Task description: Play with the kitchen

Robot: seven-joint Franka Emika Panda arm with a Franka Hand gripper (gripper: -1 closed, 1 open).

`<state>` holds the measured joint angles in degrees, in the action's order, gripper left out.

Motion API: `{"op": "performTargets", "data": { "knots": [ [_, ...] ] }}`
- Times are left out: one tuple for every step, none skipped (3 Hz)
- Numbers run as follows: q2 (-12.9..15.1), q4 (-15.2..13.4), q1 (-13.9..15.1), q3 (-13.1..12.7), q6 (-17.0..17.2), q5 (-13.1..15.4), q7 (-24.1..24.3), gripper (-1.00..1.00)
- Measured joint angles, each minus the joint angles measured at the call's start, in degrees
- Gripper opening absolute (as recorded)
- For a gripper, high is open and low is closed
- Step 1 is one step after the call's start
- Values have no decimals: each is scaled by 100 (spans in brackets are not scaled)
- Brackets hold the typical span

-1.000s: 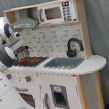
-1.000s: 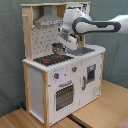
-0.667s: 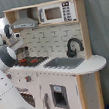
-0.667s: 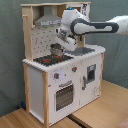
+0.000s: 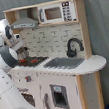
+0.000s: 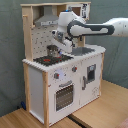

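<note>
Up close in the first exterior view, the kitchen (image 5: 59, 65) fills the middle of the frame, with its hob (image 5: 32, 60) toward the first exterior view's left, beside the sink (image 5: 64, 63) and black tap (image 5: 73, 46), and the microwave (image 5: 57, 12) on the shelf above. The white arm (image 5: 2, 56) stands at the left, reaching toward the hob. In the second exterior view, the hand (image 6: 60, 42) hangs over the hob beside a small pot (image 6: 52, 50); whether it is open or closed I cannot tell. The kitchen stands on a wooden desk (image 6: 102, 107).
</note>
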<state>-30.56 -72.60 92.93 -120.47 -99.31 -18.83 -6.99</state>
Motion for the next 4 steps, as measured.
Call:
{"op": "performTargets", "data": {
  "knots": [
    [-134, 266, 368, -347, 10, 0, -48, -100],
    [-431, 461, 660, -671, 100, -54, -114, -100],
    [-598, 878, 931, -806, 76, -248, -117, -100],
    [-808, 1257, 1301, -1088, 79, -302, -117, -100]
  ]
}}
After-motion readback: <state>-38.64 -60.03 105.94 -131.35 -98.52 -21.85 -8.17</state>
